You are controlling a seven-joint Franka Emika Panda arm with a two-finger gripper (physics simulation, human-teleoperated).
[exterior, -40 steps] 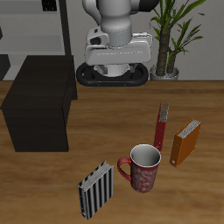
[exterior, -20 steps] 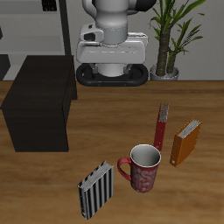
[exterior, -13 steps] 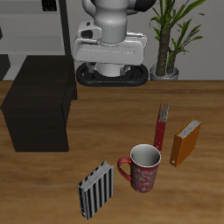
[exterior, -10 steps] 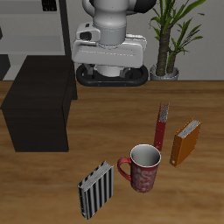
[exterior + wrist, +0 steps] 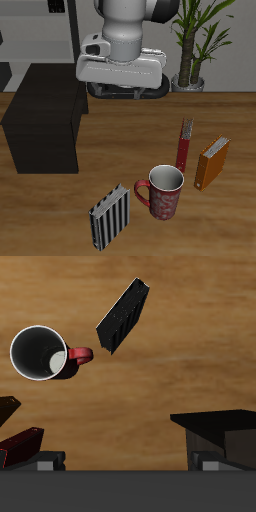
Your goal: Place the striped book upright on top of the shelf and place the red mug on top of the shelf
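The striped book [image 5: 110, 215] stands near the table's front edge, right beside the red mug [image 5: 163, 191], which is upright with its handle toward the book. The black shelf [image 5: 45, 118] sits farther back with a bare flat top. My gripper [image 5: 120, 86] hangs high above the table's back part, well away from all three. In the wrist view the book [image 5: 125, 316], the mug [image 5: 40, 353] and a corner of the shelf [image 5: 225, 426] show far below. My gripper [image 5: 130, 464] is open, and one fingertip [image 5: 48, 462] frames empty space with its twin.
A slim red book [image 5: 184, 145] and an orange book [image 5: 211, 162] stand upright just behind the mug. A potted plant [image 5: 195, 45] and a tall grey rack [image 5: 40, 25] are at the back.
The arm has swung the hand forward and a little toward the shelf side. Book, mug and shelf have not moved.
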